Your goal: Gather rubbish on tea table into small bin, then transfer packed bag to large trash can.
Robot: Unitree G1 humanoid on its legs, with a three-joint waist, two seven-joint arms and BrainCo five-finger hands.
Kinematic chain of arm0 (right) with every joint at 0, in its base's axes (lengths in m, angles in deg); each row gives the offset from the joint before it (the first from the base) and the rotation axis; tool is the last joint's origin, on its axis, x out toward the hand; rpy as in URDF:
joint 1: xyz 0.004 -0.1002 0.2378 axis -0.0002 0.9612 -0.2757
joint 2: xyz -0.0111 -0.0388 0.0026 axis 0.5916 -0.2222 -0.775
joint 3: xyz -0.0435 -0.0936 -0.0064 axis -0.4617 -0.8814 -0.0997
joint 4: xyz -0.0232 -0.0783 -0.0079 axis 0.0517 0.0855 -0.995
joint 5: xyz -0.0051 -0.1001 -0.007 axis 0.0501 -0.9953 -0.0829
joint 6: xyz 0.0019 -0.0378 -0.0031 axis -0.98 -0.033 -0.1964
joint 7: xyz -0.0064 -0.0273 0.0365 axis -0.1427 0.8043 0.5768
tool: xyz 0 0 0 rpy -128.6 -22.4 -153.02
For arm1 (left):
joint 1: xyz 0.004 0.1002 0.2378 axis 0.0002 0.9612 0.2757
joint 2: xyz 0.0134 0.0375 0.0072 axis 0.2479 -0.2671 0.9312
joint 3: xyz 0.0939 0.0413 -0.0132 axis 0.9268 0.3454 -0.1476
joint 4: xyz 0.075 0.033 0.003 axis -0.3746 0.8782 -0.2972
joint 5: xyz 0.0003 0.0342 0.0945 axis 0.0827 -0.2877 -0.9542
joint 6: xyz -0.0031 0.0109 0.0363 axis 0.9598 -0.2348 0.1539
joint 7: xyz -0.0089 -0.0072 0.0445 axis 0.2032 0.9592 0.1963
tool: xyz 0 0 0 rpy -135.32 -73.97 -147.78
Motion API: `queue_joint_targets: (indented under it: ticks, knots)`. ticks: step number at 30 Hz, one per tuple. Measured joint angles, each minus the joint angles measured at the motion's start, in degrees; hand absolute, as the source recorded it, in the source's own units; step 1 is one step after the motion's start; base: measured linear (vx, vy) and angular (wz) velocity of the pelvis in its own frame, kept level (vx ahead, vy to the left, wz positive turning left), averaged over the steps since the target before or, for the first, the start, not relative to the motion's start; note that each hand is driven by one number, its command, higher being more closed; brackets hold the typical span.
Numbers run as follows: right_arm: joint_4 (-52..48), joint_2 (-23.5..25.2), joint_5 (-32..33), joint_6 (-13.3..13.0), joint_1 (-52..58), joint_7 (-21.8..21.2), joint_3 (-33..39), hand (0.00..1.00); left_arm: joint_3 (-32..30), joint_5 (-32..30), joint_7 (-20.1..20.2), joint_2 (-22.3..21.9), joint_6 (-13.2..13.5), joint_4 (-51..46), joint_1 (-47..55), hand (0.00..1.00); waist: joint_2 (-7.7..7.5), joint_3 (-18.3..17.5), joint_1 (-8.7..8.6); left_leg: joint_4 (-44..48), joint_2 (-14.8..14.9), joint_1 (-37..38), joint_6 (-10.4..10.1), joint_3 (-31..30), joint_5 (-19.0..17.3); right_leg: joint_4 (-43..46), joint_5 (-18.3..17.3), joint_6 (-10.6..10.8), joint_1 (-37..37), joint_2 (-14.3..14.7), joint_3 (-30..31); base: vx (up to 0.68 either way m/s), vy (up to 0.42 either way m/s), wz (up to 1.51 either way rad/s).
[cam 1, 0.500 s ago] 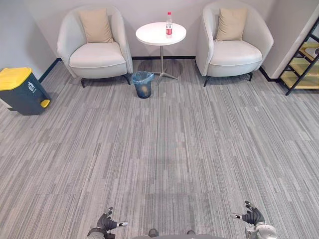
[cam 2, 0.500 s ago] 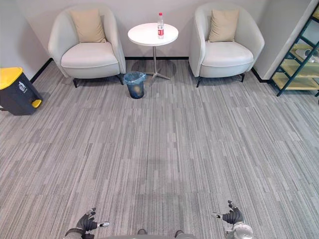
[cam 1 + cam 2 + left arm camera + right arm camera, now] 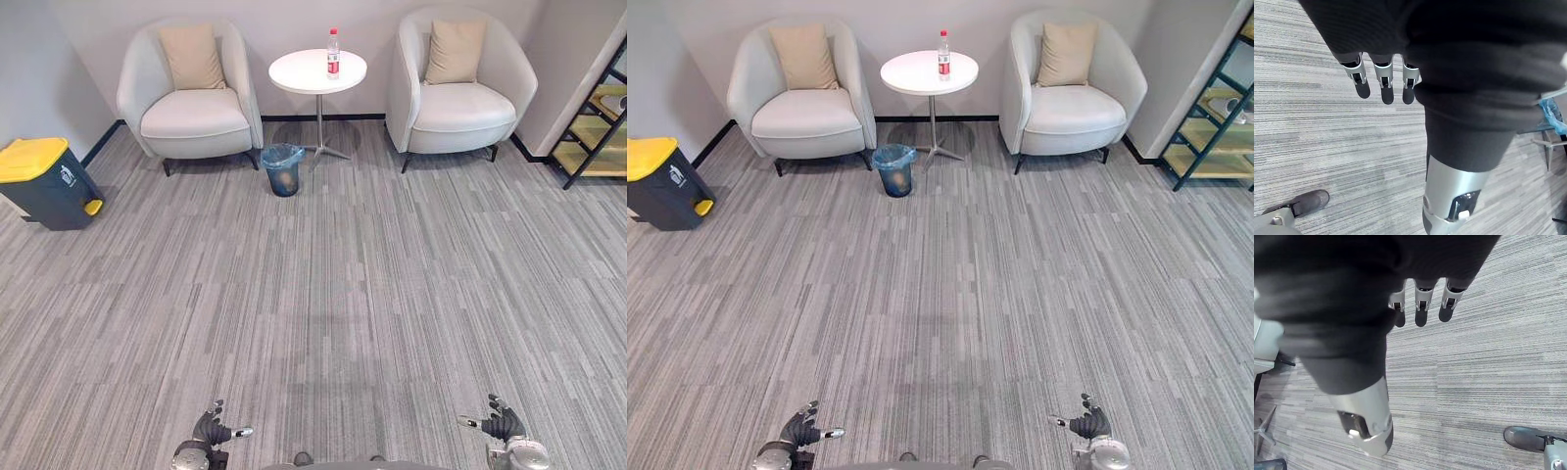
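Nothing looks done: the water bottle [image 3: 332,52] stands on the round tea table [image 3: 299,70] at twelve o'clock. The blue-lined small bin [image 3: 282,171] sits below it, with the yellow-lidded trash can [image 3: 49,191] at ten. The left hand [image 3: 209,430] and right hand [image 3: 503,425] hang empty, fingers relaxed.

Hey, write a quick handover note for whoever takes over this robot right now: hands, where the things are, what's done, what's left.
Left hand: open, empty, held low in front of the robot.
Right hand: open, empty, also low.
Bottle: upright on the tea table, far ahead.
Small bin: beside the table's foot, lined with a blue bag.
Large trash can: far left, yellow lid shut.
Done: nothing.
Left: walk over, drop the bottle in the small bin, carry the bag to the large trash can.
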Motion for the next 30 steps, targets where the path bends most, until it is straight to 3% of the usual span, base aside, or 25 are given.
queue_joint_targets:
  ticks: [23, 30]
  knots:
    - [0.7, 0.28, 1.19, 0.65, -0.81, 0.04, 0.32, 0.0, 0.0, 0.06, -0.01, -1.08, -0.04, -0.05, -0.73, 0.0, 1.09, -0.1, -0.37, -0.72, 0.13, -0.97, 0.16, 1.17, -0.45, -0.73, -0.14, -0.05, -1.35, 0.24, 0.75, 0.0, -0.002, -0.02]
    - [0.71, 1.3, 1.25, 0.82, -2.06, 0.39, 2.41, 0.0, 0.0, 0.5, -0.1, -1.39, -0.21, -0.1, -0.62, 0.0, 1.1, 0.02, 0.23, 6.66, 0.92, -5.21, 0.51, 4.96, -6.14, 2.57, -2.27, 0.49, -5.43, 0.38, 4.54, 0.02, 0.012, -0.28]
